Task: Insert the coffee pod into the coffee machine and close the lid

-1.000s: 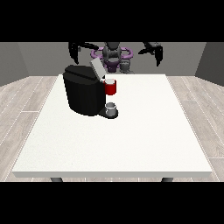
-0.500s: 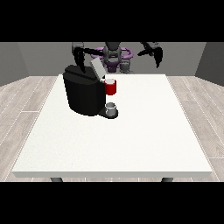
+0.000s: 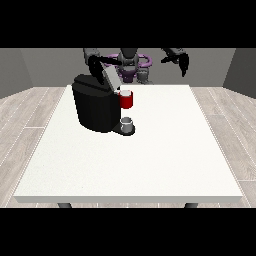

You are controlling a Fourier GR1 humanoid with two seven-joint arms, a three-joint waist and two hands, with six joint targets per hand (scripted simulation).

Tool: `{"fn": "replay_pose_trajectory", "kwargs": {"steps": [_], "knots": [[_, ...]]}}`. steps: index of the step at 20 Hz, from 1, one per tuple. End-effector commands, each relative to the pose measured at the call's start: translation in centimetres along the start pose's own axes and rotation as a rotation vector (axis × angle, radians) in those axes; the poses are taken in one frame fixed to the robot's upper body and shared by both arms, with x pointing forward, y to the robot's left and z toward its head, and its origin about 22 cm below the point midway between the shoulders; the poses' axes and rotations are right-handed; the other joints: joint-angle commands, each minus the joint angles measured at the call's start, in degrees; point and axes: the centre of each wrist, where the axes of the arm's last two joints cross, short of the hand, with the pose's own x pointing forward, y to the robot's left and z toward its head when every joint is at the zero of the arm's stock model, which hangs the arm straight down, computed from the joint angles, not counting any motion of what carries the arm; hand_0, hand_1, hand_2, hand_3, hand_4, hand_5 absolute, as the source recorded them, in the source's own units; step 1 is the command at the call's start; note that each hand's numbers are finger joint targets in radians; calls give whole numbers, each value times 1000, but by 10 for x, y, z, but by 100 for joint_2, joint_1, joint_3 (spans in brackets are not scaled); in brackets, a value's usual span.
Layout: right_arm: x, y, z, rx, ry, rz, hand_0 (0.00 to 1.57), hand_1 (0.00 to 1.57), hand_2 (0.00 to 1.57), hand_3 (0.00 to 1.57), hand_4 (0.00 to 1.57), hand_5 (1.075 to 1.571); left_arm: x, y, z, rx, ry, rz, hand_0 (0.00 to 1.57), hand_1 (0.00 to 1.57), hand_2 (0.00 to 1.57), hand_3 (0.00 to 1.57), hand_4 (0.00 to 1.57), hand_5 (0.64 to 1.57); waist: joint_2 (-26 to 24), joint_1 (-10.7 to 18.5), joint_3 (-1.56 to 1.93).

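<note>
A white counter (image 3: 150, 150) fills the middle of a room with grey walls and a pale plank floor. At its far left stands the black coffee machine (image 3: 95, 105), lid (image 3: 109, 76) tilted up, a red holder (image 3: 126, 99) at its front above a small grey cup (image 3: 127, 123). The hand at the view's left (image 3: 95, 67) hangs just behind the lid; whether its fingers are apart I cannot tell. The hand at the view's right (image 3: 181, 61) hovers well apart, fingers drooping, holding nothing.

White table (image 3: 150, 160) with black coffee machine (image 3: 95, 107) on it

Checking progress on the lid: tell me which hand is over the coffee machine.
The hand at the view's left, just above the coffee machine; the hand at the view's right hangs far off.
</note>
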Motion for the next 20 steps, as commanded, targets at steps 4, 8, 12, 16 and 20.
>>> {"fn": "replay_pose_trajectory", "kwargs": {"steps": [4, 8, 12, 16, 20], "knots": [[14, 29, -14, 29, -33, 36, 0, 0, 0, 0, 163, 1571, 15, 12, 3, 17, -1, -27, 0, 0, 0, 0, 331, 1571, 209, 39, 7], [41, 26, -27, 65, -94, 99, 0, 0, 0, 0, 161, 1571, 25, -6, -9, 22, -22, -39, 0, 0, 0, 0, 347, 1571, 455, 149, 8], [68, 39, -30, 85, -149, 131, 0, 0, 0, 0, 103, 1571, 6, 5, 4, 28, -35, -68, 0, 0, 0, 0, 339, 1571, 504, 120, 5], [70, 62, -27, 118, -159, 155, 0, 0, 0, 0, 0, 1571, 16, 28, -4, 39, -28, -39, 0, 0, 0, 0, 363, 1571, 519, 105, 4], [74, 61, -26, 98, -176, 182, 0, 0, 0, 0, 0, 1571, 2, 0, 5, -10, -20, -32, 0, 0, 0, 0, 362, 1571, 516, 411, 5]]}}
